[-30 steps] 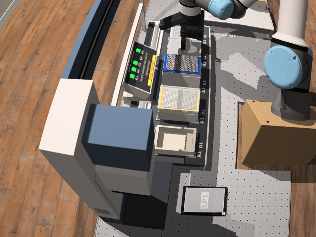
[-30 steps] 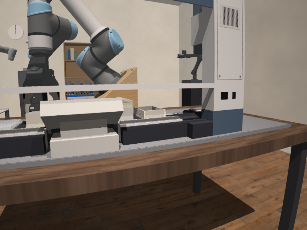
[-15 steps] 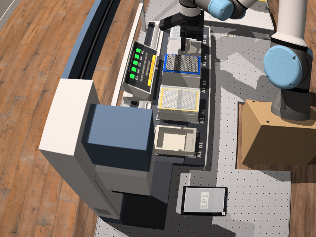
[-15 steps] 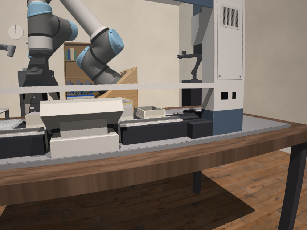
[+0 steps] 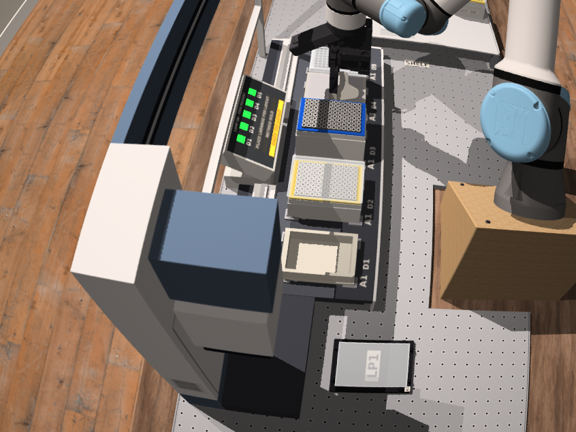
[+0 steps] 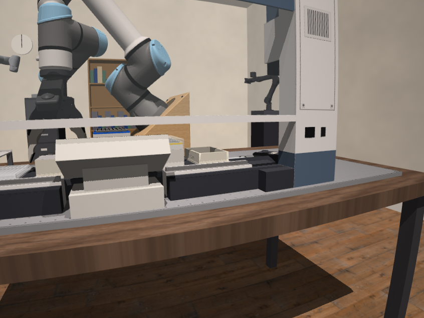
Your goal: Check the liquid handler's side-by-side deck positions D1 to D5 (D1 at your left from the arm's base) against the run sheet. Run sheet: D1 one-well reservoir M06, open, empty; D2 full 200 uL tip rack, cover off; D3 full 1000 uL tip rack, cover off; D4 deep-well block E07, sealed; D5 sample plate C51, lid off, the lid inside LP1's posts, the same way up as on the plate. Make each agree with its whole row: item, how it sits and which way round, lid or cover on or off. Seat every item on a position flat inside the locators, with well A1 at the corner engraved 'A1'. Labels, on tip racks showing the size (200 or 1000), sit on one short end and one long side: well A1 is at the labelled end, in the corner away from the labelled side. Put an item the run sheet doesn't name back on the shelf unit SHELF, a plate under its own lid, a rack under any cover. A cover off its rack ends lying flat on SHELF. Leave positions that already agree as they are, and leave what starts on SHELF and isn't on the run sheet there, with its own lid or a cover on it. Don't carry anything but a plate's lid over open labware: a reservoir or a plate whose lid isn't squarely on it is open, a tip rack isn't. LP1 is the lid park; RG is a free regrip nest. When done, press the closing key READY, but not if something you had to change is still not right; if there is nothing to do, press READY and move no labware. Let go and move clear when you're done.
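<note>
My gripper (image 5: 341, 86) is open and straddles the pale deep-well block (image 5: 317, 84) that sits on D4; its fingers stand beside the block's sides. In the side view the gripper (image 6: 47, 144) hangs just above the same block (image 6: 45, 164). A white well plate (image 5: 319, 58) lies on D5, partly hidden by the gripper. A blue-rimmed tip rack (image 5: 331, 115) stands on D3 and a yellow-rimmed tip rack (image 5: 327, 181) on D2, both with no cover. A beige open reservoir (image 5: 319, 258) sits on D1. The LP1 nest (image 5: 372, 365) shows its label.
The liquid handler's head (image 5: 216, 239) and status screen (image 5: 254, 121) stand along the far side of the deck. The SHELF unit (image 5: 456, 22) is behind the arm, mostly hidden by it. The arm's wooden pedestal (image 5: 500, 244) stands to the right of the deck.
</note>
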Robot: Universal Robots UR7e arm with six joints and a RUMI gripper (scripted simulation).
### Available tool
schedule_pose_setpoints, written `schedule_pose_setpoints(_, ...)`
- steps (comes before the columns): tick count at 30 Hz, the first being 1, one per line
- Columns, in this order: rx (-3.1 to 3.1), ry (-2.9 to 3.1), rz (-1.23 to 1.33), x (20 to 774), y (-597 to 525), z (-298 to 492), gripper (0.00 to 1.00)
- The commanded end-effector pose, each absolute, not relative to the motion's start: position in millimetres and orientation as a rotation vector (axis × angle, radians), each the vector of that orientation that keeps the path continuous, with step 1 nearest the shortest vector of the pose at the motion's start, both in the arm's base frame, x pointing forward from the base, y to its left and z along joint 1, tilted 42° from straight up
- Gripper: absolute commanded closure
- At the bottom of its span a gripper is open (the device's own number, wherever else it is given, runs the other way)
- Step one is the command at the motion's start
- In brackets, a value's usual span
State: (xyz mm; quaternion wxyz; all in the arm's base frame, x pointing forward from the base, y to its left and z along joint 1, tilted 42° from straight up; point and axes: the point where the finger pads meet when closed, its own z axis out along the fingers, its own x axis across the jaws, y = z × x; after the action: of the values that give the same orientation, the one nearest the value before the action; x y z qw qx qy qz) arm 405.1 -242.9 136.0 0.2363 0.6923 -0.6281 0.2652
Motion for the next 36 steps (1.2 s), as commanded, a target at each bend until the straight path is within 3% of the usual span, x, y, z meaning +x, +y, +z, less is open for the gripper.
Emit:
schedule_pose_setpoints(1, 1.899, -1.722, 0.726, 405, -243, 135, 0.18)
schedule_pose_setpoints(36, 1.899, -1.722, 0.732, 405, -234, 148, 0.18)
